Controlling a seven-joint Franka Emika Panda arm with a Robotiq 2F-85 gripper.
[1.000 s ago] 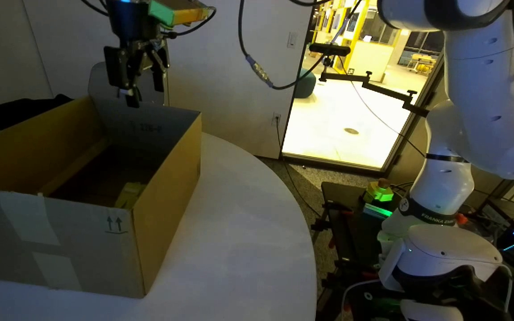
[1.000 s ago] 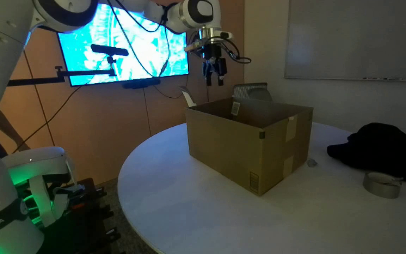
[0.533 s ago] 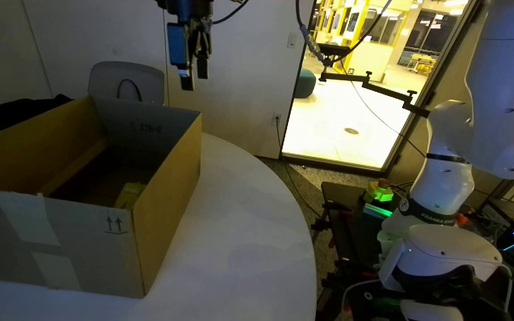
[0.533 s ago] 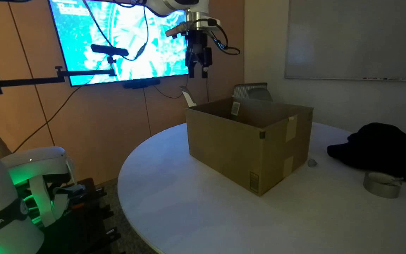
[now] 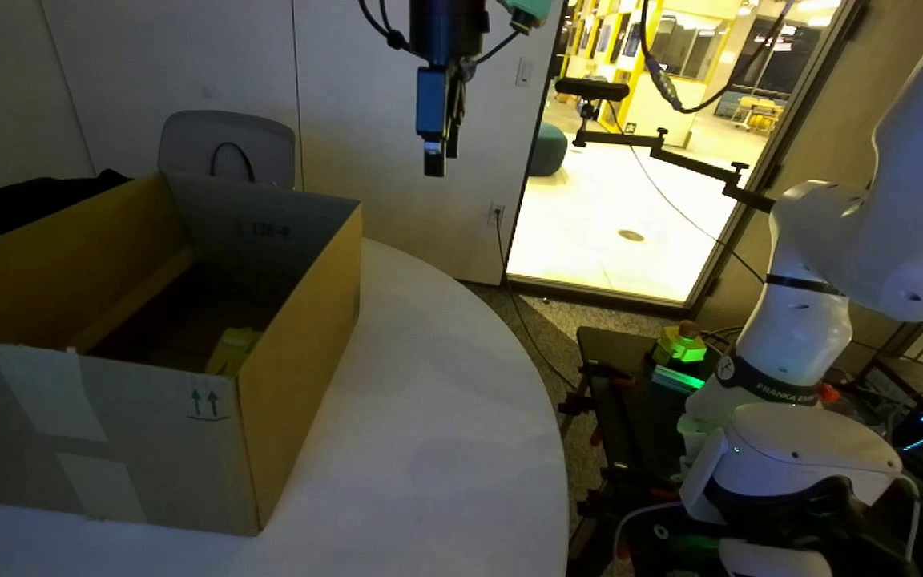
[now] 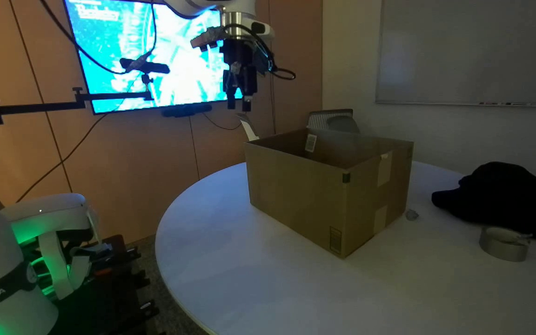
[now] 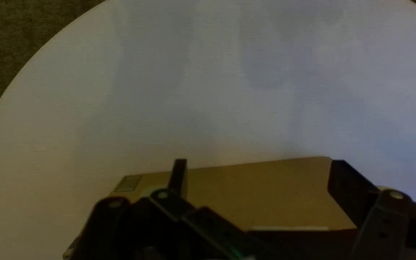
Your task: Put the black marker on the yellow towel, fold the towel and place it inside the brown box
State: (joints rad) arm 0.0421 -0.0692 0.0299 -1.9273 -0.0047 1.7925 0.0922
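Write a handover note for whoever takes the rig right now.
Gripper: open, holding nothing, hanging higher than the brown box.
Brown box: open-topped, upright on the white table.
Yellow towel: inside the box near a corner, partly hidden by its wall in an exterior view.
Black marker: not visible; whether it is in the towel cannot be told.
Done: towel in the box.
Left: probably just checking the fold and the marker; these views confirm neither.
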